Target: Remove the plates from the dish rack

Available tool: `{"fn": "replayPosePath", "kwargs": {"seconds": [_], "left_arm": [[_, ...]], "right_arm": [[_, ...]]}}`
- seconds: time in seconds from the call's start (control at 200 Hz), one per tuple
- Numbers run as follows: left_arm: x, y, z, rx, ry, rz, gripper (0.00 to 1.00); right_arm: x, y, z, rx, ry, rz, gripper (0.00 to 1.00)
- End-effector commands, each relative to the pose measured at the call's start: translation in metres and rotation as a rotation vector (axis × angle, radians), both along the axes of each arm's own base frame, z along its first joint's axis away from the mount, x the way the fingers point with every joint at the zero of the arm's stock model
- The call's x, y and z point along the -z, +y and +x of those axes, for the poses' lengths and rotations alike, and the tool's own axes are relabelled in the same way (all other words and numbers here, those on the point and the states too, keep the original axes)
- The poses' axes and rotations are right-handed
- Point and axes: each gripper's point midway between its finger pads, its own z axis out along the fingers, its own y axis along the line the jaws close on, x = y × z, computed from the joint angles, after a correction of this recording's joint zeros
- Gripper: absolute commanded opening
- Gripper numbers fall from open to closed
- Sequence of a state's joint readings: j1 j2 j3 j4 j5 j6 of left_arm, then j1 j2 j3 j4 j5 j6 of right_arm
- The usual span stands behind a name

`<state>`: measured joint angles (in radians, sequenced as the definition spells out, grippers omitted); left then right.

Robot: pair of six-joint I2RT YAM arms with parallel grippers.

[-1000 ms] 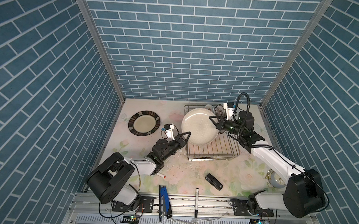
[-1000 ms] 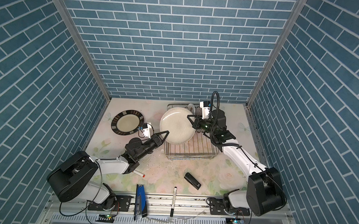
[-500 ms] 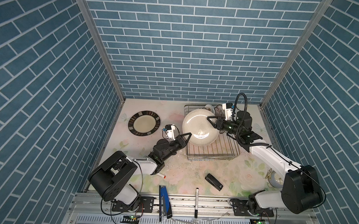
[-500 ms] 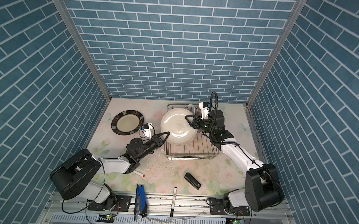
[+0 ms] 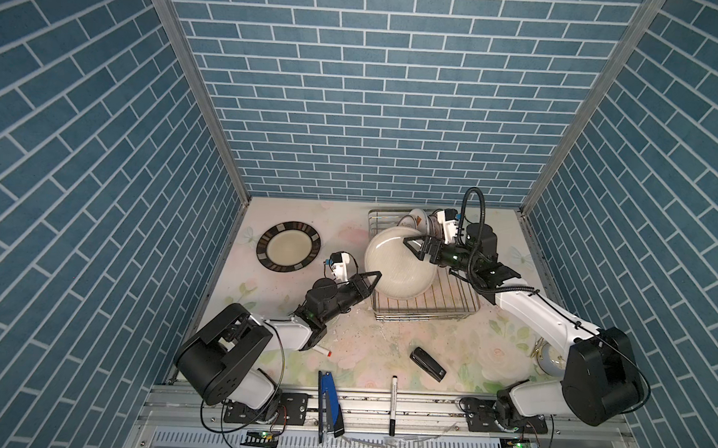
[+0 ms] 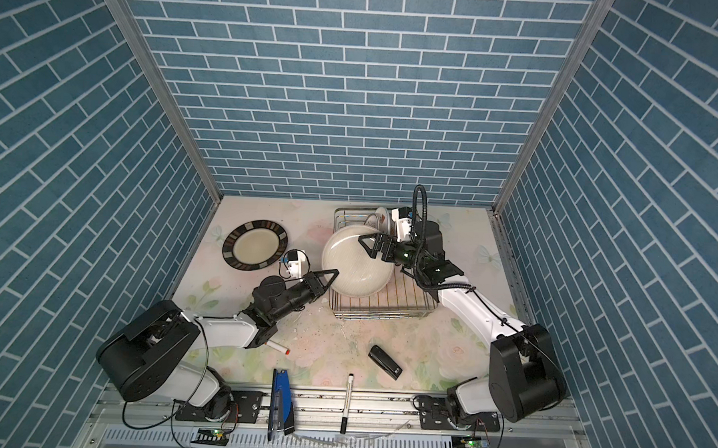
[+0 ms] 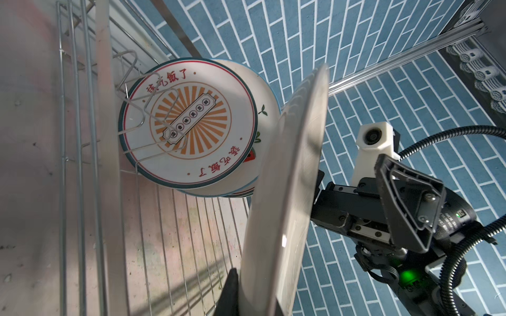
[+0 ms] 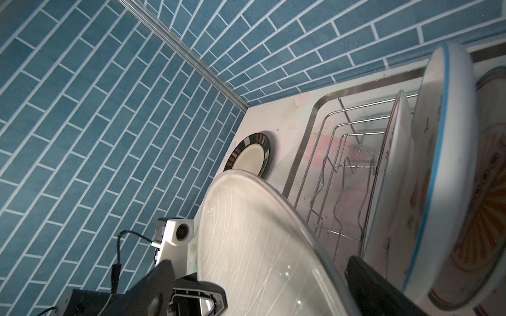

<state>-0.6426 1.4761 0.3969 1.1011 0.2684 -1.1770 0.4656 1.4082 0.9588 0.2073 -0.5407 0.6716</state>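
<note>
1. Left gripper, pinching rim of pale plate.
2. Right gripper, jaws spread astride opposite rim.
3. Pale plate, tilted above left half of dish rack.
4. Printed plates, upright at rack's back.
5. Dark-rimmed plate, flat, left of rack.

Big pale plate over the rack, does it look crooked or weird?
Yes. The pale plate hangs tilted on edge over the dish rack, pinched at its rim only by the left end effector; the right end effector is open around it.
</note>
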Motion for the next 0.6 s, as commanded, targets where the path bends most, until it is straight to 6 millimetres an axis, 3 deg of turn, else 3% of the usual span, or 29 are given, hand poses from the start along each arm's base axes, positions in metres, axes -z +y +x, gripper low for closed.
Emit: {"fn": "replayPosePath", "kwargs": {"seconds": [0.0,0.305,0.595], "left_arm": [[-0.066,0.004,-0.006,0.017,-0.164,-0.154,0.0],[-0.067,0.023,-0.009,-0.01,-0.152,-0.179,0.0],[-0.063,0.047,-0.006,-0.067,-0.125,-0.144,0.0]], "right_arm": [[-0.013,0.001,0.003,0.01,-0.039,-0.023,0.99],[-0.015,-0.009,0.001,0.055,-0.079,-0.064,0.99],[-0.037,-0.009,-0.014,0.01,-0.188,-0.008,0.99]]}}
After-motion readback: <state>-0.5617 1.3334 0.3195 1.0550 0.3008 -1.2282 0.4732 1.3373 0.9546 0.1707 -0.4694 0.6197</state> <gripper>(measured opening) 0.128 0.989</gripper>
